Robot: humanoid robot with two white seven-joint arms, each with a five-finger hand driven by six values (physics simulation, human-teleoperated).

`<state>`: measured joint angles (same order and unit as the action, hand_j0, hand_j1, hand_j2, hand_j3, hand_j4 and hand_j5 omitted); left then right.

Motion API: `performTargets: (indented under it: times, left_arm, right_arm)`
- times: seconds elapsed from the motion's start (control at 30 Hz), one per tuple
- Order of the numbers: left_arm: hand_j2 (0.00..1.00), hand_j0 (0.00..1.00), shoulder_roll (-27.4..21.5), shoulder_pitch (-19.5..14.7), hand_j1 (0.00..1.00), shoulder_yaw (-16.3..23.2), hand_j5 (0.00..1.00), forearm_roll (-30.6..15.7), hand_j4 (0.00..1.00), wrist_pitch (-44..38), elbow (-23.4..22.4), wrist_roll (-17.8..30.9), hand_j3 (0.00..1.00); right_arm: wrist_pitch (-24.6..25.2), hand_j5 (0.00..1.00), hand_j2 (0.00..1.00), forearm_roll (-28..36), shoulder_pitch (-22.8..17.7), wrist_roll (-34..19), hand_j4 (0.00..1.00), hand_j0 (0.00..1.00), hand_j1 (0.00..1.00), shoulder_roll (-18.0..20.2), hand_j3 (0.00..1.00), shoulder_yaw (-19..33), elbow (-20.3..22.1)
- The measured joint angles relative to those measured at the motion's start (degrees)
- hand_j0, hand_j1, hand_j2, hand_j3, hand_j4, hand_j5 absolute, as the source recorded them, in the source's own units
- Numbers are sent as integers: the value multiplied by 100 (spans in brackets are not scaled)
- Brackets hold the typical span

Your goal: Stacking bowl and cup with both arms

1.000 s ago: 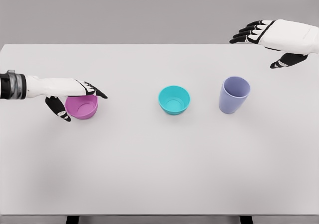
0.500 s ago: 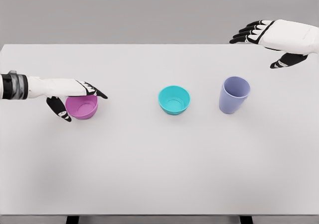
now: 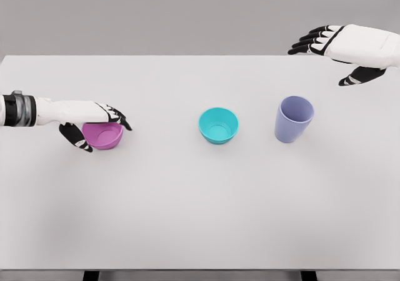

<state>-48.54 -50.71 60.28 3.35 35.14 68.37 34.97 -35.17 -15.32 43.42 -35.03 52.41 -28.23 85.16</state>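
On a smooth white table (image 3: 187, 200), left hand (image 3: 94, 122) at 9 o'clock curling round a glossy pink bowl (image 3: 104, 135), round teal bowl (image 3: 219, 125) at centre, tapered lilac cup (image 3: 294, 118) at 3 o'clock, right hand (image 3: 337, 44) at 2 o'clock, fingers spread, empty.

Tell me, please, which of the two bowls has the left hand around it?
The pink bowl: the left hand closes around it, while the teal bowl stands alone mid-table.

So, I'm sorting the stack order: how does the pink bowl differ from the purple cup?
The pink bowl is low and wide; the purple cup is taller and narrower. The bowl sits far left, with the left hand closing around it; the cup stands free at right, the right hand well off. Both stand upright, openings up.
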Motion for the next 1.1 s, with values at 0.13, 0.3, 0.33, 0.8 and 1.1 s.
performTargets:
  times: [0.13, 0.3, 0.33, 0.8, 1.1]
  left_arm:
    - [79, 79, -2, -9, 79, -2, 79, 8, 79, 4, -1, -1, 79]
    - [79, 79, -2, -62, 79, -6, 79, 8, 79, 4, 15, 0, 79]
    - [79, 79, -2, -62, 79, -8, 79, 8, 79, 3, 18, 1, 79]
    - [79, 79, 7, -316, 79, -4, 79, 100, 79, 1, 218, 4, 79]
    - [79, 79, 158, -448, 79, -2, 79, 142, 79, 2, 312, 4, 79]
  right_arm:
    - [0, 100, 100, 0, 0, 0, 100, 100, 100, 0, 100, -1, 0]
    - [0, 100, 100, 0, 0, 0, 100, 100, 100, 0, 100, -1, 0]
    - [0, 100, 100, 0, 0, 0, 100, 100, 100, 0, 100, -2, 0]
    - [0, 100, 100, 0, 0, 0, 100, 100, 100, 4, 100, -2, 0]
    - [0, 100, 100, 0, -9, 0, 100, 100, 100, 8, 100, 6, 0]
